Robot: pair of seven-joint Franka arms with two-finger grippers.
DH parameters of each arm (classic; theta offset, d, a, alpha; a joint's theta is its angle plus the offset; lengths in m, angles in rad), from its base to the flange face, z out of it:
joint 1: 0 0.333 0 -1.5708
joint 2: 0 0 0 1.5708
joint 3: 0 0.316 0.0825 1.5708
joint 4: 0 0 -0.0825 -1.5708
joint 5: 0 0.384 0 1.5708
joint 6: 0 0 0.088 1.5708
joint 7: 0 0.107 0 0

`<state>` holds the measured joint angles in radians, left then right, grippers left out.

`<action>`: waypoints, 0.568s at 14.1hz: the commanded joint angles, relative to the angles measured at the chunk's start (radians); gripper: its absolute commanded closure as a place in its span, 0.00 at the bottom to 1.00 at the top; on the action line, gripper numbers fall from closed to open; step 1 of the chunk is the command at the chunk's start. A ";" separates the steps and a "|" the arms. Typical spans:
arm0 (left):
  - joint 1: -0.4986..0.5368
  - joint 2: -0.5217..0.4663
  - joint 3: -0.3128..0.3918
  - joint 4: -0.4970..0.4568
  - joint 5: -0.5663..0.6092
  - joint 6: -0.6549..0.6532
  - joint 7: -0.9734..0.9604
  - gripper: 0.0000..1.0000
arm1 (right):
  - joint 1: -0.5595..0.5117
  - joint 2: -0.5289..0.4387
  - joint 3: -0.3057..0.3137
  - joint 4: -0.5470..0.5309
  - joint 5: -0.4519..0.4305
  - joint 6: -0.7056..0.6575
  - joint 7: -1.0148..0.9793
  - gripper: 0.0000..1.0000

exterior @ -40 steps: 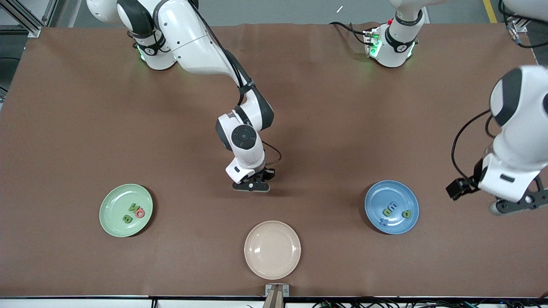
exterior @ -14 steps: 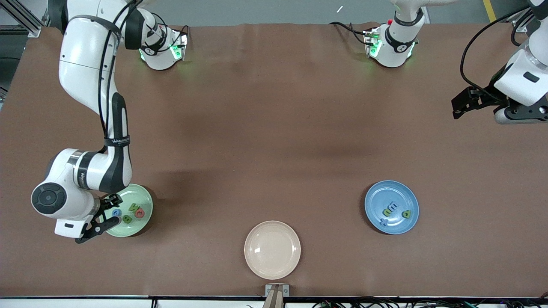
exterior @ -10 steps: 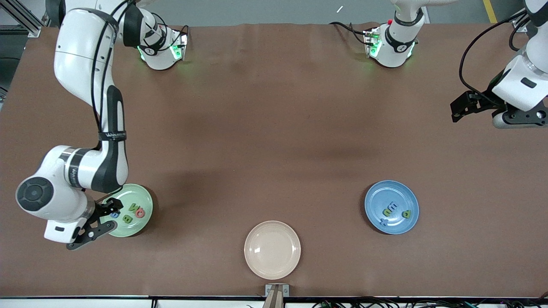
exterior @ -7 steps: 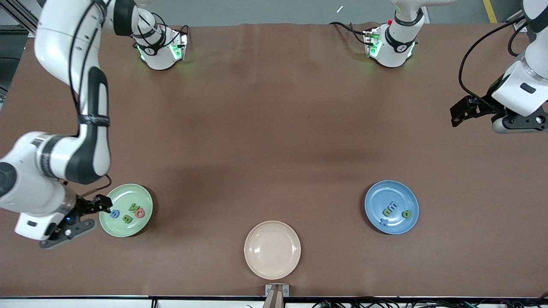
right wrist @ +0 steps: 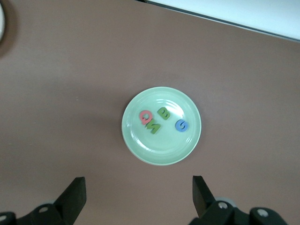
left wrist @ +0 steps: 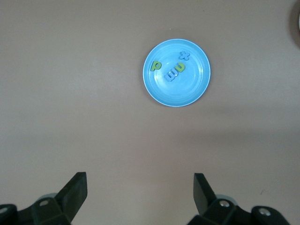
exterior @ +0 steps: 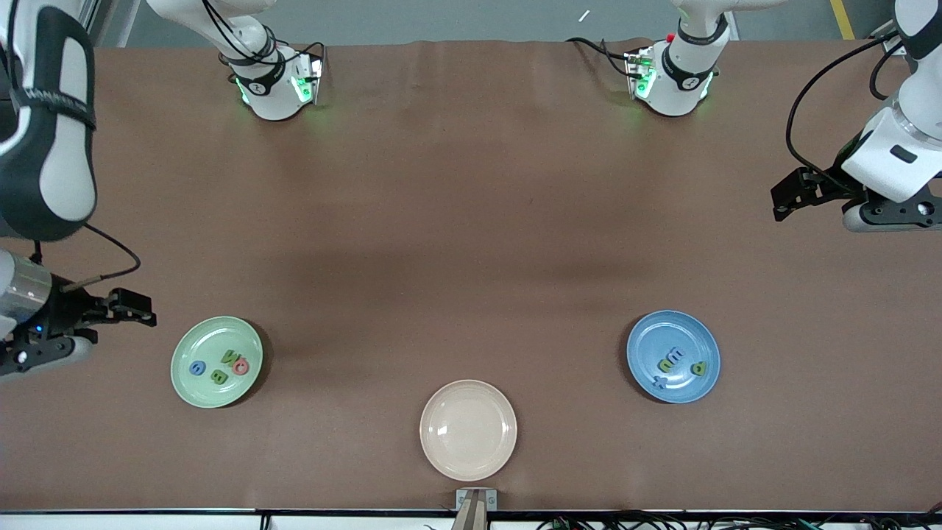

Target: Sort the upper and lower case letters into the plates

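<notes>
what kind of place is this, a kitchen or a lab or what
Most likely a robotics lab, not a kitchen. Two white arms are bolted at the edge of a brown-covered table, cables trail along its rim, and the only items are a green plate, a blue plate and a cream plate, two holding tiny letters.

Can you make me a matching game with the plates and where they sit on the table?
Things:
1. green plate
2. blue plate
3. cream plate
4. red letter

Places:
A. toward the left arm's end of the table
B. nearest the front camera, with nothing on it
C. toward the right arm's end of the table
D. on the green plate

Pairs: 1-C, 2-A, 3-B, 4-D
</notes>
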<state>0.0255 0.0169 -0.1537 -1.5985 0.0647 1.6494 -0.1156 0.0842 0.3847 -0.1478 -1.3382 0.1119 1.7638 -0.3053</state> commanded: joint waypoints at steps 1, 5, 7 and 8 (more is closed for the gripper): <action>0.002 -0.015 -0.001 0.009 -0.013 -0.002 0.008 0.00 | -0.041 -0.220 0.086 -0.220 -0.044 0.020 0.113 0.00; 0.002 -0.022 -0.001 0.035 -0.013 -0.003 0.011 0.00 | -0.032 -0.345 0.086 -0.283 -0.057 -0.006 0.185 0.00; 0.004 -0.022 -0.001 0.052 -0.011 -0.003 0.005 0.00 | -0.031 -0.377 0.086 -0.283 -0.058 -0.032 0.222 0.00; 0.005 -0.022 -0.001 0.052 -0.013 -0.003 0.005 0.00 | -0.031 -0.391 0.088 -0.283 -0.058 -0.040 0.224 0.00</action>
<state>0.0260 0.0026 -0.1539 -1.5592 0.0647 1.6495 -0.1156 0.0666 0.0470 -0.0806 -1.5740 0.0748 1.7238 -0.1163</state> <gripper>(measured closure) 0.000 0.000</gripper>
